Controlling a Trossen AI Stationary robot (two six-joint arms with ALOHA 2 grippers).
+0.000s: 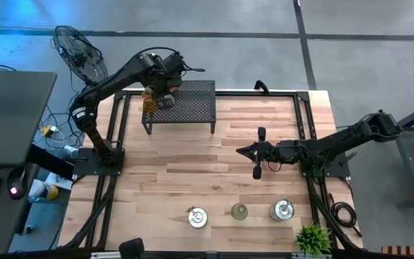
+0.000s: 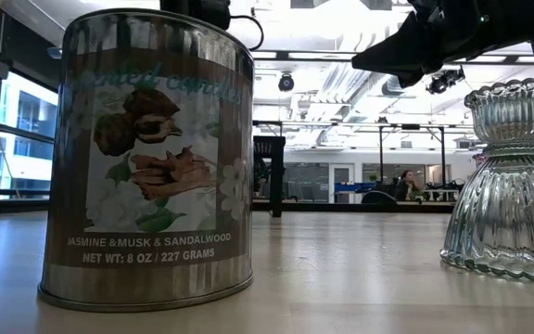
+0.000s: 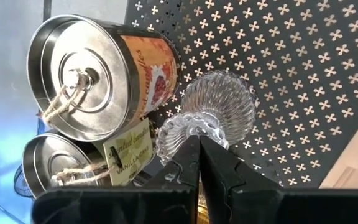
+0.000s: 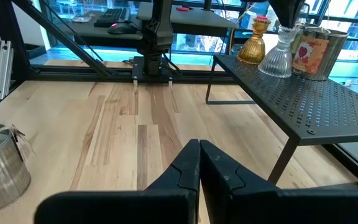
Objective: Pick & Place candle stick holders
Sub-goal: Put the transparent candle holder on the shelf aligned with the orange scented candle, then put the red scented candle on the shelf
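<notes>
The wooden table [image 1: 192, 173] fills the overhead view, with the black perforated rack [image 1: 185, 104] at its far left. Three candle holders stand in a row along the near edge: a silver tin [image 1: 197, 216], a glass holder [image 1: 240, 211] and another silver tin [image 1: 282, 210], with a small green plant [image 1: 313, 238] at the near right corner.

Only the level view shows the writing on a near tin [image 2: 146, 158]: "JASMINE & MUSK & SANDALWOOD, NET WT: 8 OZ / 227 GRAMS", below a faint script heading. A ribbed clear glass holder [image 2: 508, 186] stands to its right.

Only the left wrist view shows the rack's load from close up: two lidded tins, one with an orange label [image 3: 98, 74], one [image 3: 67, 165] with a tag that seems to read "scented candles, VANILLA", and a clear glass holder [image 3: 210, 115]. The right wrist view adds an amber holder [image 4: 253, 43] beside the clear one [image 4: 279, 53] and a tin [image 4: 319, 55] on the rack's far end.

The left gripper [image 1: 160, 92] is above the rack's left end, its fingers [image 3: 188, 168] pressed together with their tips at the rim of the clear glass holder; whether they touch it is unclear.

The right gripper [image 1: 241, 151] waits over the middle right of the table, fingers [image 4: 188, 168] closed and empty.
</notes>
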